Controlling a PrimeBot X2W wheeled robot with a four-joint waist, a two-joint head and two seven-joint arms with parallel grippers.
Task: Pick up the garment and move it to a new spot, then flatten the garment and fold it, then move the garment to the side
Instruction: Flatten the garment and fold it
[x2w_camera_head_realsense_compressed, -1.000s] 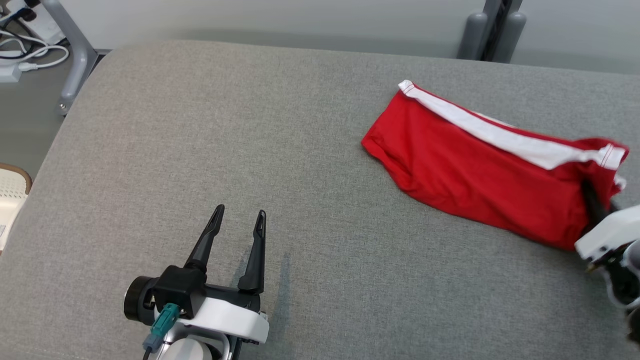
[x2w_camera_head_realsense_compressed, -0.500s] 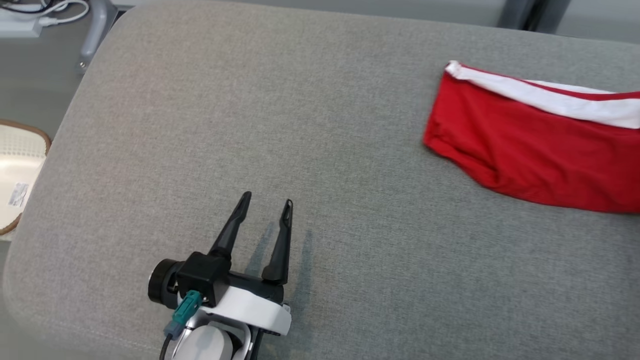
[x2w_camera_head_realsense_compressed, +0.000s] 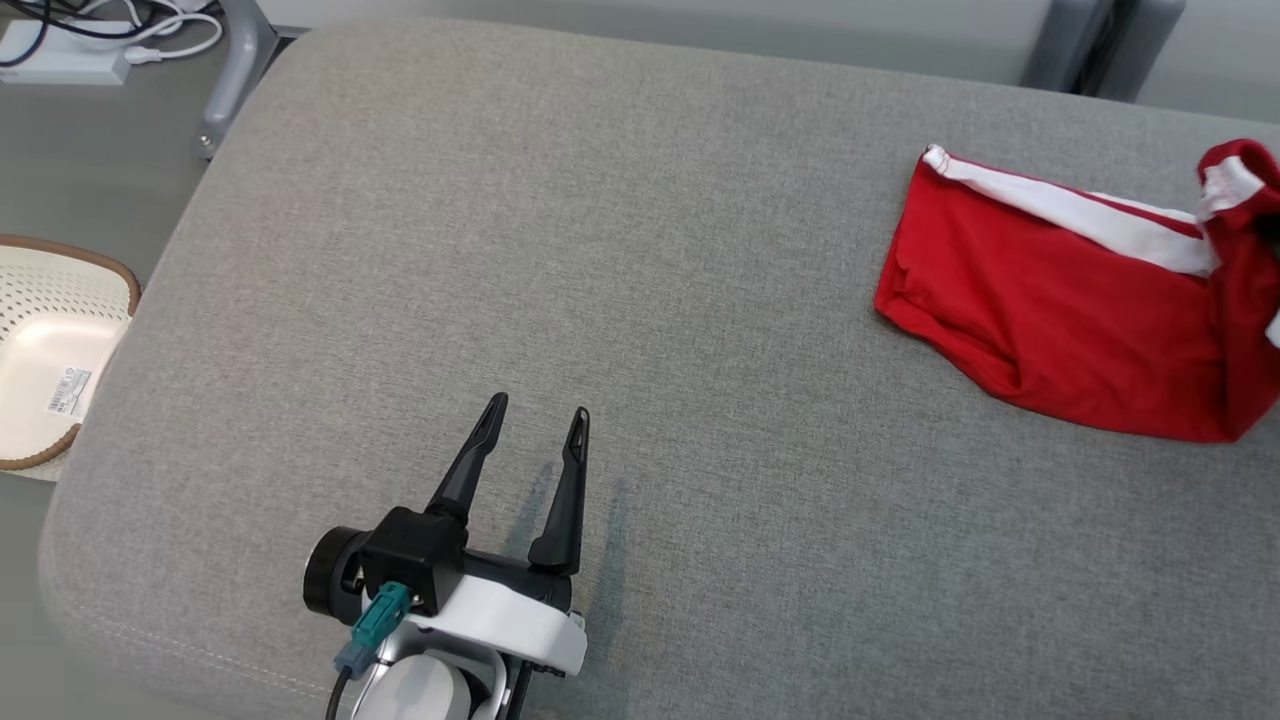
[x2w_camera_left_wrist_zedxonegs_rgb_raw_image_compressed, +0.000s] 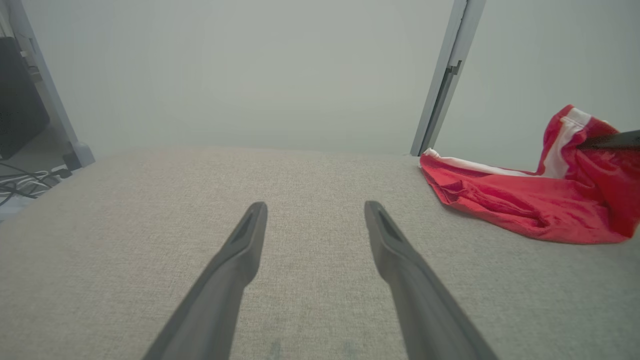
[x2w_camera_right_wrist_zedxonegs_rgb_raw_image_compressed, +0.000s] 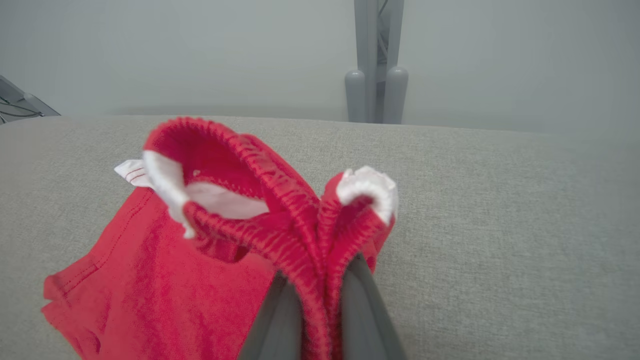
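The fingers of my right gripper (x2w_camera_right_wrist_zedxonegs_rgb_raw_image_compressed: 320, 272) are pinched tight on the garment (x2w_camera_right_wrist_zedxonegs_rgb_raw_image_compressed: 150, 280). The gathered red waistband (x2w_camera_right_wrist_zedxonegs_rgb_raw_image_compressed: 250, 150) is bunched between them and loops up above the tips. On the left wrist view I can see one of those dark fingers (x2w_camera_left_wrist_zedxonegs_rgb_raw_image_compressed: 607, 141) poking into the raised cloth at the far right.

My left gripper (x2w_camera_head_realsense_compressed: 538, 408) has its fingers spread wide with nothing between them. It hangs low over the near part of the grey cushion (x2w_camera_head_realsense_compressed: 600, 250), well apart from the garment.

The garment sits at the right side of the cushion, toward the far edge. Its waistband end is lifted off the surface in my right grip, and the rest lies on the cushion. The long axis runs across the head view, slanting toward me as it goes right. The leg-hem end points to my left, the held end to my right. A white stripe (x2w_camera_head_realsense_compressed: 1090, 215) runs along the far edge, following that axis.
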